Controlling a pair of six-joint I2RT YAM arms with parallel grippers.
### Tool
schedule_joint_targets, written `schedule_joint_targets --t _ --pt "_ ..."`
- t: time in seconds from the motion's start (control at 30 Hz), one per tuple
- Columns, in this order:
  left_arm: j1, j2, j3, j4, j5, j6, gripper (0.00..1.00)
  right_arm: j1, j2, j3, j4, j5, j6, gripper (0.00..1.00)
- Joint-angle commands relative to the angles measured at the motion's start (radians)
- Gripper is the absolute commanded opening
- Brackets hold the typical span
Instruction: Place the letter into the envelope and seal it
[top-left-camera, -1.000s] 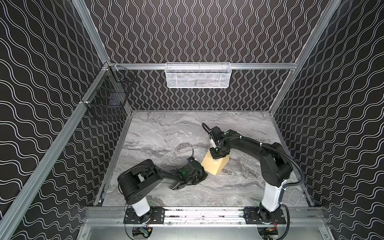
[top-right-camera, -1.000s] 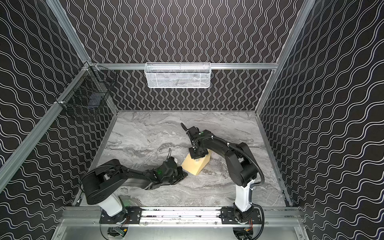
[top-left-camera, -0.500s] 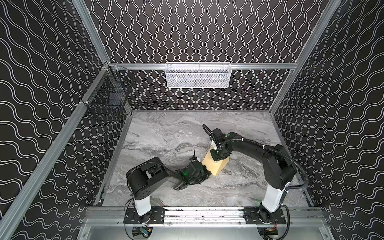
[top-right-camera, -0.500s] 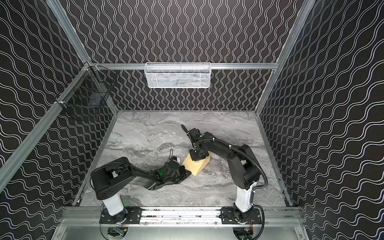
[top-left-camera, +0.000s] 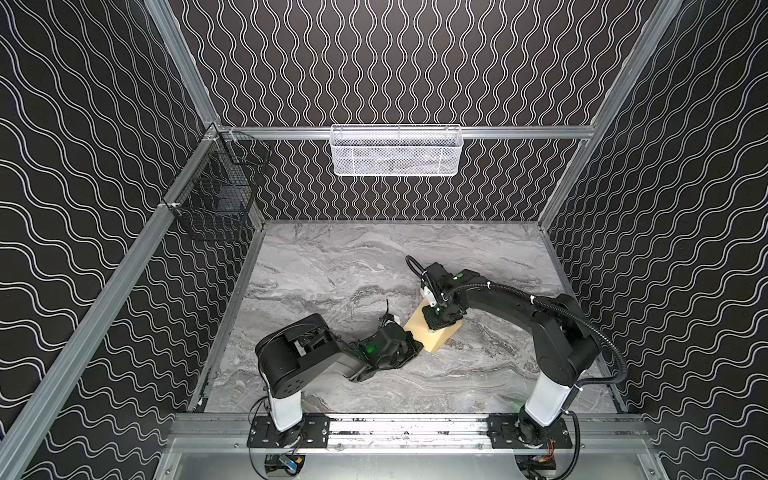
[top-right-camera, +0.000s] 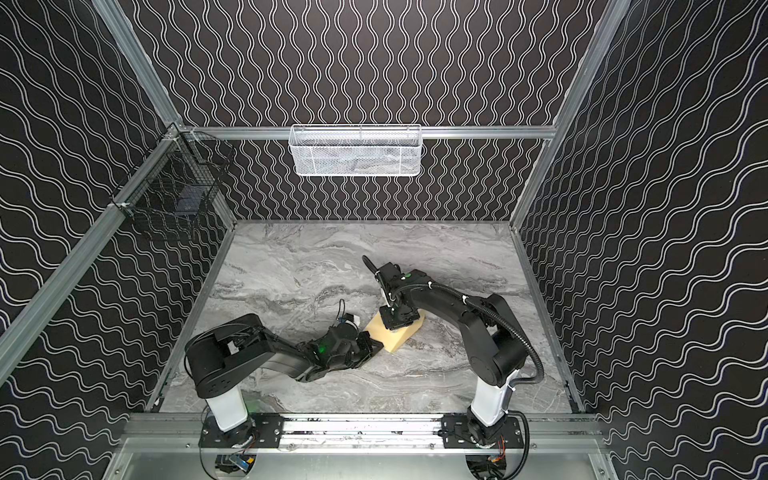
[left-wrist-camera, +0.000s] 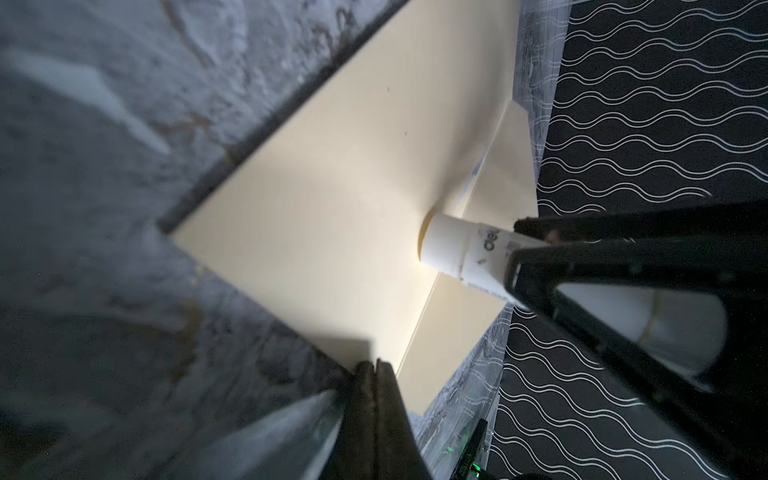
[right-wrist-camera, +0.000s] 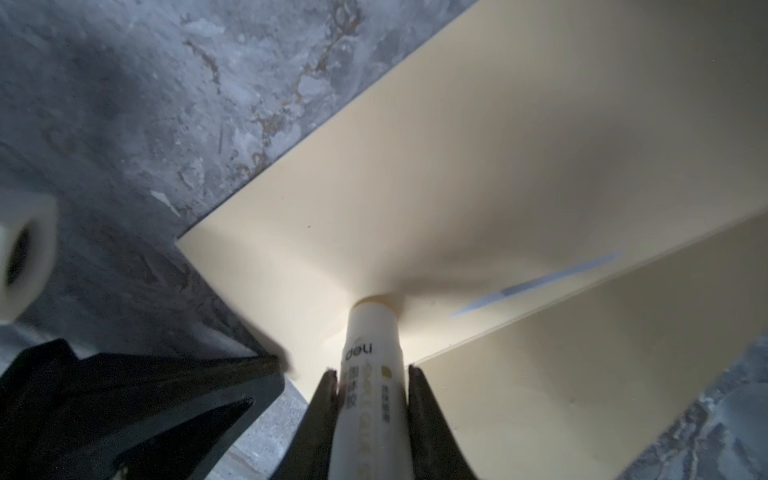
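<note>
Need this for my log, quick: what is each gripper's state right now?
Left gripper: shut, tips at the envelope's corner.
Right gripper: shut on the glue stick.

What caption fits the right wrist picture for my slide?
Right claw holds a glue stick tip-down on the envelope; the letter's blue edge peeks out.

Robotics lab test cell: aluminium-framed patterned walls (top-left-camera: 374, 62), marble-print tabletop (top-left-camera: 332, 257), robot arms (top-left-camera: 511, 299) bolted to a rail (top-left-camera: 395, 428).
</note>
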Motion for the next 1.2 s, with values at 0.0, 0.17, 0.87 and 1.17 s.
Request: schedule_joint_targets --t 0.0,0.17,0.87,1.17 --pt "0.000 0.014 -0.005 -0.114 -0.029 0.000 0.00 0.015 -0.001 -0.012 -0.123 -0.078 0.007 0.00" --pt "0.000 0.014 -0.005 -0.115 -0.030 0.001 0.00 0.029 -0.013 -0.025 -0.123 -0.093 0.012 0.00" --pt "-0.008 0.038 -0.038 0.004 -0.021 -0.027 0.00 -0.152 -0.106 -0.011 0.030 -0.233 0.042 0.00" --pt "-0.008 0.002 -0.070 0.076 -0.054 -0.014 0.00 -0.252 -0.165 0.008 0.026 -0.243 0.029 0.00"
